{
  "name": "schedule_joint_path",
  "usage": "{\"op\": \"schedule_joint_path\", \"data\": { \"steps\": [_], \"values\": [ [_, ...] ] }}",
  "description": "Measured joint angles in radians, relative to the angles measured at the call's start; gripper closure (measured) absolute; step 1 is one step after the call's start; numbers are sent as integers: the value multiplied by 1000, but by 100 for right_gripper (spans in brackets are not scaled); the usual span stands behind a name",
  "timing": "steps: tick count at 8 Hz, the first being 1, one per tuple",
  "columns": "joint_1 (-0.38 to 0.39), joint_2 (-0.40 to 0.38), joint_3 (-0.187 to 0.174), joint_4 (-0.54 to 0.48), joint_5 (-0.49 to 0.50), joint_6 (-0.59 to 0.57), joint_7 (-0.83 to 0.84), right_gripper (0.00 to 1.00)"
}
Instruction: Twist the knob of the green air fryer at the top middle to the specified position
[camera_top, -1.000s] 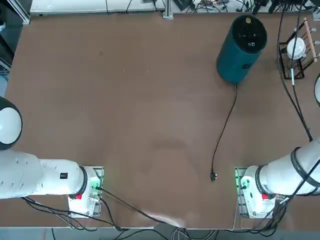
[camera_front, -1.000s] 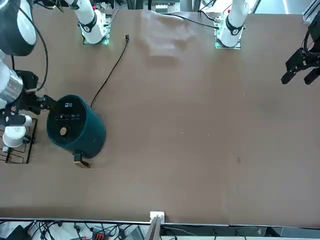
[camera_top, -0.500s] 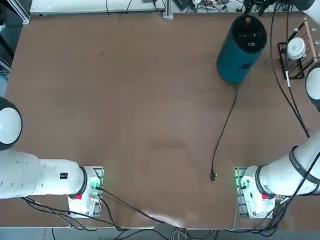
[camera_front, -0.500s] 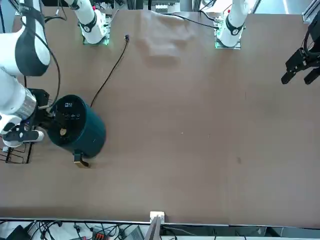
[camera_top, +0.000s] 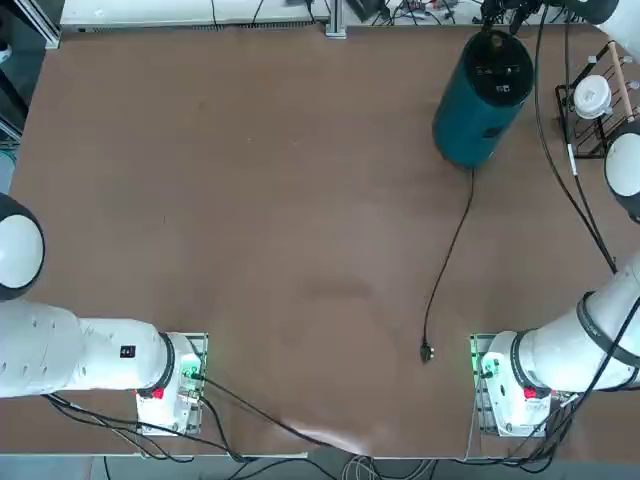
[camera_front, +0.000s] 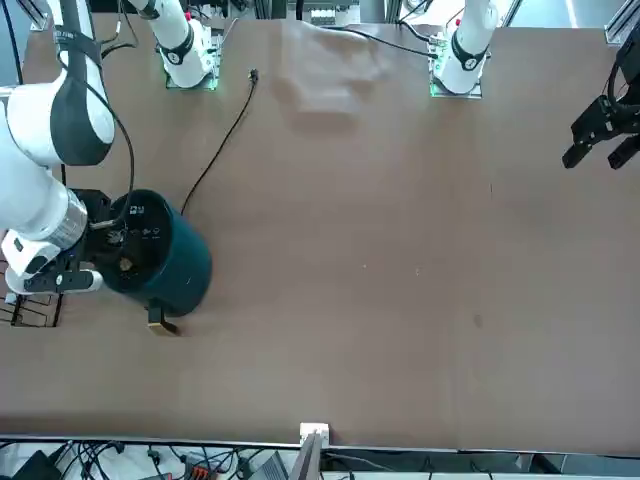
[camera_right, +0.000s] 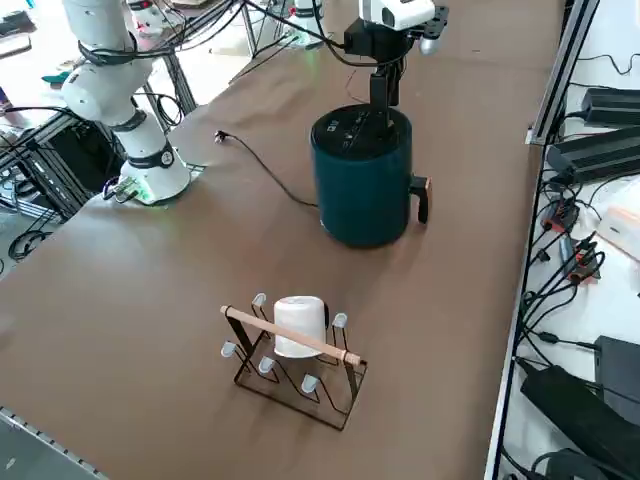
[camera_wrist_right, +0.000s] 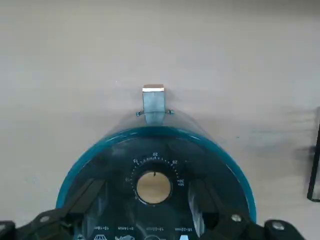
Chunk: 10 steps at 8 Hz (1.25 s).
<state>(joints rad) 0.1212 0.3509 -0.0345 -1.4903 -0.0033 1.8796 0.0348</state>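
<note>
The green air fryer (camera_top: 478, 110) stands upright at the far right of the table, also seen in the front view (camera_front: 175, 270) and the right side view (camera_right: 362, 190). Its tan-yellow knob (camera_wrist_right: 153, 187) sits on the black top panel (camera_wrist_right: 165, 227), ringed by white dial marks. My right gripper (camera_wrist_right: 148, 186) hangs just over that panel, open, one finger on each side of the knob and nothing between them. From the side the gripper (camera_right: 383, 100) points straight down onto the fryer's top and hides the knob. The overhead view shows the gripper (camera_top: 497, 22) at the fryer's far rim.
A wire rack with a white cup (camera_top: 592, 95) stands just right of the fryer, and the rack (camera_right: 295, 340) is close to the arm. The fryer's black cord (camera_top: 450, 250) trails toward the robot, its plug (camera_top: 427, 352) loose. The dark handle (camera_right: 422, 197) juts toward the table's far edge.
My right gripper has swung from beside the cup rack to over the fryer's top panel, ending astride the knob. Its fingers stayed open. The fryer has not moved.
</note>
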Motion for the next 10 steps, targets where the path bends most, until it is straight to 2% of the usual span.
{"op": "schedule_joint_path", "data": {
  "steps": [5,7,10],
  "values": [
    [2,34,0,0,-1,2,-1,4],
    [2,34,0,0,-1,1,-1,12],
    [2,28,-1,0,-1,-19,-1,14]
  ]
}}
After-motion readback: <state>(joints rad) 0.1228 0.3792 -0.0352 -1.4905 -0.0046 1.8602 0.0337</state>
